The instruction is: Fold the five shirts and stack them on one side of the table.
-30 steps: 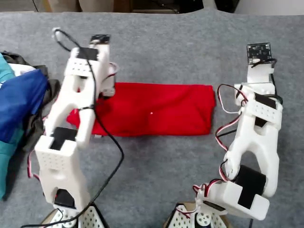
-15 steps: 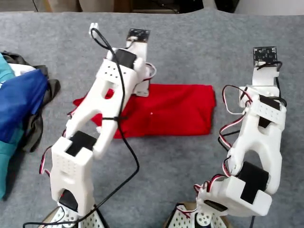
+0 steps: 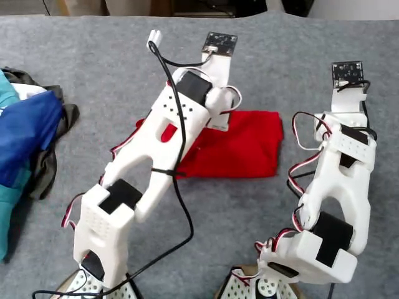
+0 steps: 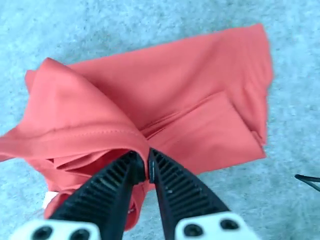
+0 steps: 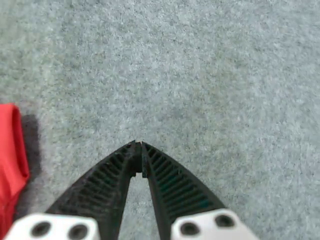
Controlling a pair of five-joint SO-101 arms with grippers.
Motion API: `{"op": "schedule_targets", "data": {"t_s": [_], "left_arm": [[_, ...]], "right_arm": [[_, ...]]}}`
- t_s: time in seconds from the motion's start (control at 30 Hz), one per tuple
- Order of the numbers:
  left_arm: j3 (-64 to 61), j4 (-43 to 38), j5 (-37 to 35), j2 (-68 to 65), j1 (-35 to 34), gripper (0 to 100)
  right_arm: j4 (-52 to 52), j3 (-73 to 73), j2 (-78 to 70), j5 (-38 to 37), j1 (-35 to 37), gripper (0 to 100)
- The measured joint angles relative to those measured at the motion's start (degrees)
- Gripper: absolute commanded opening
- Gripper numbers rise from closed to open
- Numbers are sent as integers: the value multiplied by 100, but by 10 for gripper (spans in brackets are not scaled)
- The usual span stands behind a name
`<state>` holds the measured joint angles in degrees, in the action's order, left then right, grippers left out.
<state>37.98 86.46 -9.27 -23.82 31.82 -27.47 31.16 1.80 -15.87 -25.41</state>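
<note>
My left arm [image 3: 168,124] lies across the red shirt [image 3: 249,146] and hides the part toward the table's left edge. The picture's border cuts off the pile of clothes [image 3: 25,131] at that edge. My left gripper [image 4: 145,164] covers the fold it pinches.

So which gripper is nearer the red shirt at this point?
Left. The left gripper is shut on a raised fold of the red shirt, touching it. The right gripper is shut over the table, beside the shirt's edge and apart from it.
</note>
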Motion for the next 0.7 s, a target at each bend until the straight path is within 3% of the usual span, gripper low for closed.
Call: {"op": "schedule_targets", "data": {"t_s": [0.4,0.7], "left_arm": [[589,220,-264,0,360,19],[738,-325,-695,-835,826,19]], "right_arm": [[18,0,-105,0,0,4],[18,-44,-255,0,0,4]]}}
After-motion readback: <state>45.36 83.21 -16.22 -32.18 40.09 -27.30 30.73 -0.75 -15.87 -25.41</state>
